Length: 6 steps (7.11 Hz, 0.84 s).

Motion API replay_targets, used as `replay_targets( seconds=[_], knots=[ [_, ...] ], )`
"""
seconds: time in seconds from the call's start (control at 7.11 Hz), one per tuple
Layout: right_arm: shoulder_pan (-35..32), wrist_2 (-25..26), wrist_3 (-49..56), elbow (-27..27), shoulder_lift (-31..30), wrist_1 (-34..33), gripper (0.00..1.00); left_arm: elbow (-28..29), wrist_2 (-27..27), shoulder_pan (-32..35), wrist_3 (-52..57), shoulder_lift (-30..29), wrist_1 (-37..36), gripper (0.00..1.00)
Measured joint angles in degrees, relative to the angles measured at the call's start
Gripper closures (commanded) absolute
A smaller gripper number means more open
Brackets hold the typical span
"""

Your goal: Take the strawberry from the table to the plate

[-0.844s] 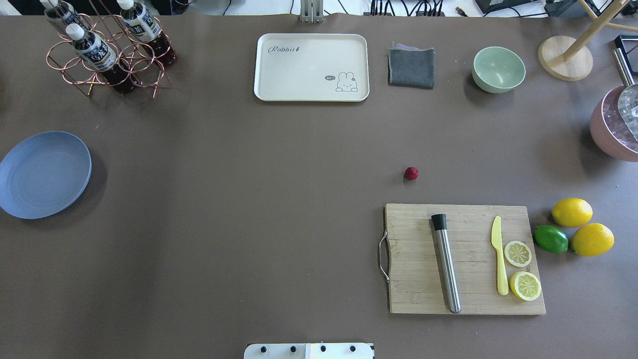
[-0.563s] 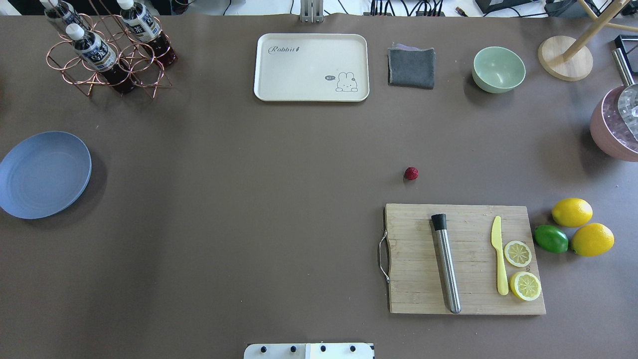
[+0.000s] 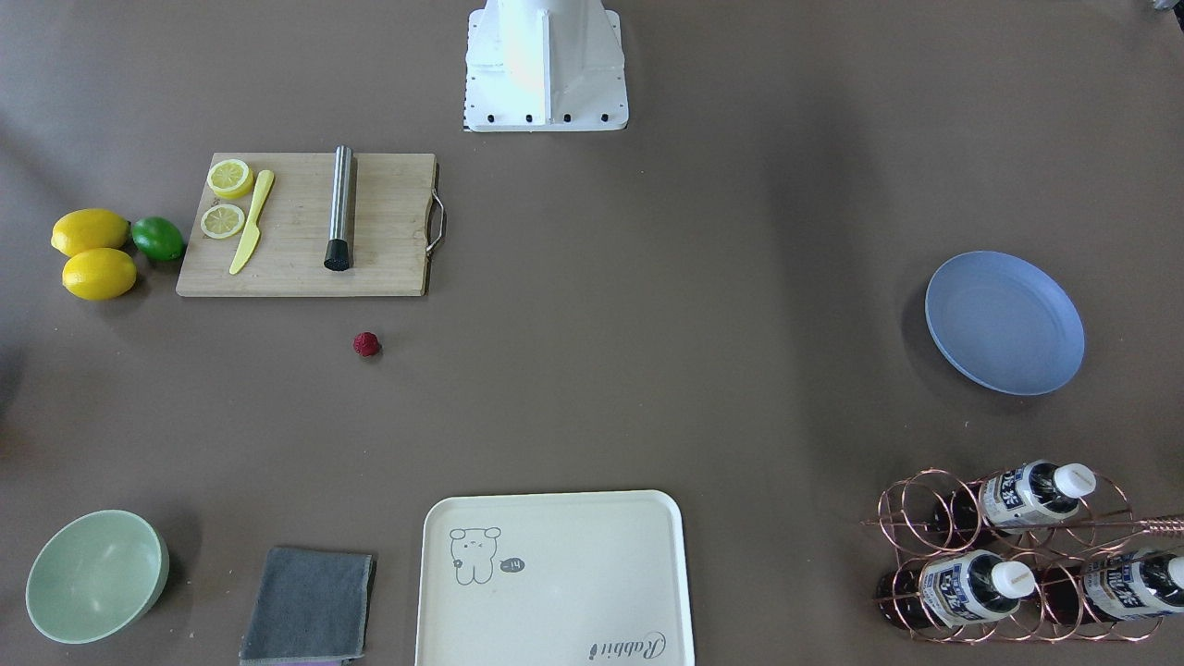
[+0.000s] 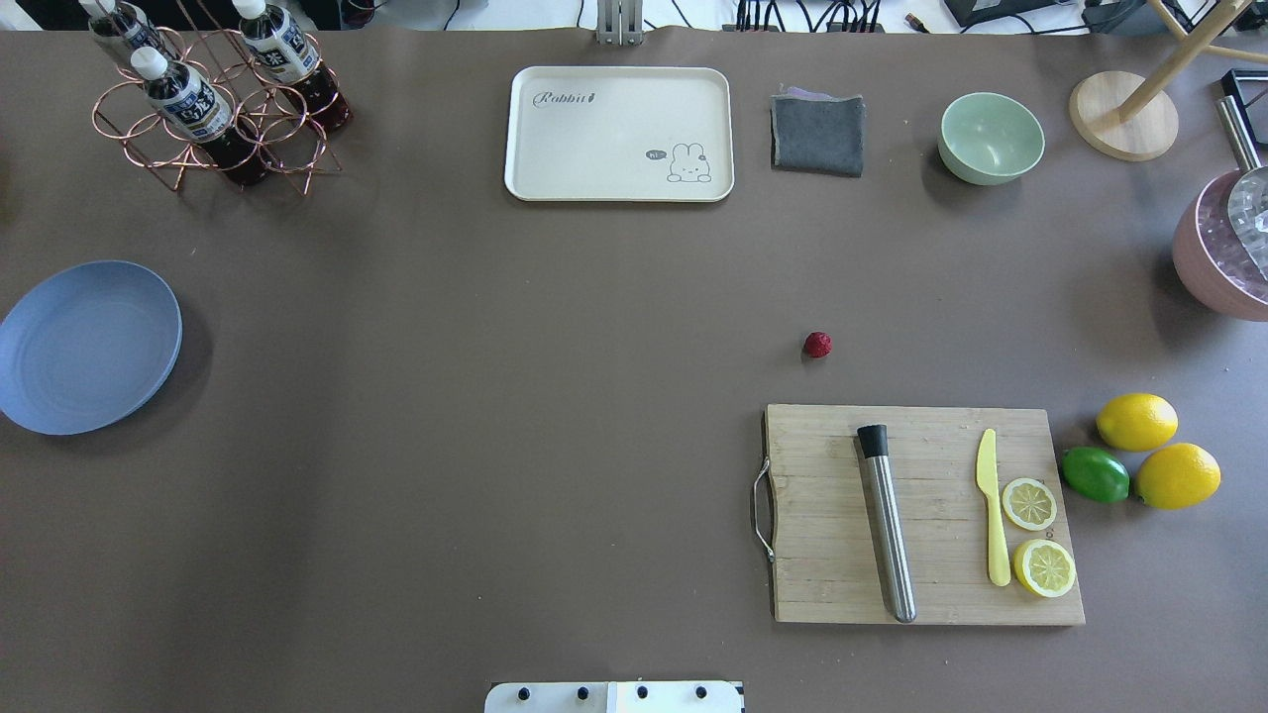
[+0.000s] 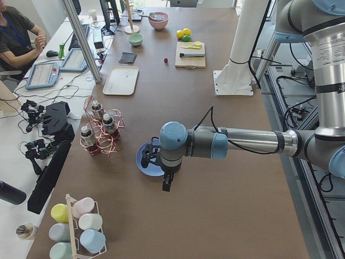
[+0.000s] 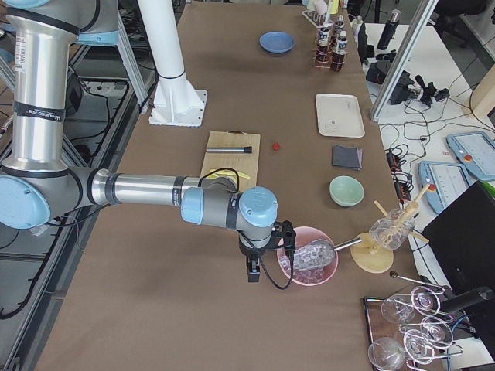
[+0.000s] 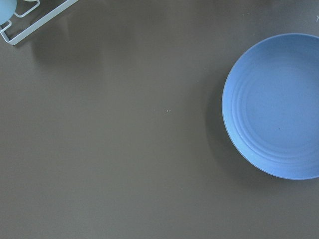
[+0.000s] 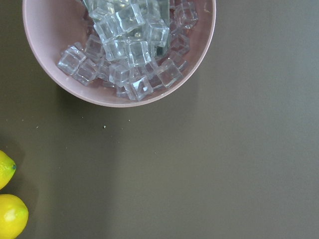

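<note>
1. Front-facing. Logged strawberry [image 3: 367, 344] lying on bare desk [image 3: 647, 351], near board [image 3: 388, 225] but not touching it. Found plate [image 3: 1005, 322] well apart from it, across the desk at view right.
2. Overhead. Placed strawberry right of centre, just past far edge of board. Noted plate at left edge of desk, slightly cut by the frame. Noted lemons [image 4: 1137, 421] and lime [image 4: 1095, 474] just right of board, and tray [image 4: 619, 134] near far edge.
3. Exterior left. Saw near (left) arm stretched out over desk, with left end effector [image 5: 167, 183] pointing down and overlapping plate's rim in this view. Cannot tell whether open or closed. Spotted strawberry as a small red dot far down the desk, beside board.
4. Exterior right. Saw near (right) arm reaching over desk, with right end effector [image 6: 253, 270] pointing down just beside pink bowl [image 6: 321, 280] of ice. Cannot tell whether open or closed. Spotted strawberry on desk just past board, well apart from this end effector.
5. Left wrist. Recorded plate at frame right, partly cut off, faint rings visible; corner of white cup rack at top left, bare desk between.
6. Right wrist. Recorded pink bowl of ice at top and two lemons at left edge, with desk between.
</note>
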<state>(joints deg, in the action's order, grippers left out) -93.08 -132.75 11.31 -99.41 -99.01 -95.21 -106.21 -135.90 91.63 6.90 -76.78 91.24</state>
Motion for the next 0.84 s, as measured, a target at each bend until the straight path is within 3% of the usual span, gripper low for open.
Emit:
replay_targets(
  seconds=[0.84],
  knots=[
    [0.0,-0.2,-0.1,0.0,0.2,-0.2,0.00,-0.5,-1.0,0.3,-0.6,-0.1,-0.1,0.02]
  ],
)
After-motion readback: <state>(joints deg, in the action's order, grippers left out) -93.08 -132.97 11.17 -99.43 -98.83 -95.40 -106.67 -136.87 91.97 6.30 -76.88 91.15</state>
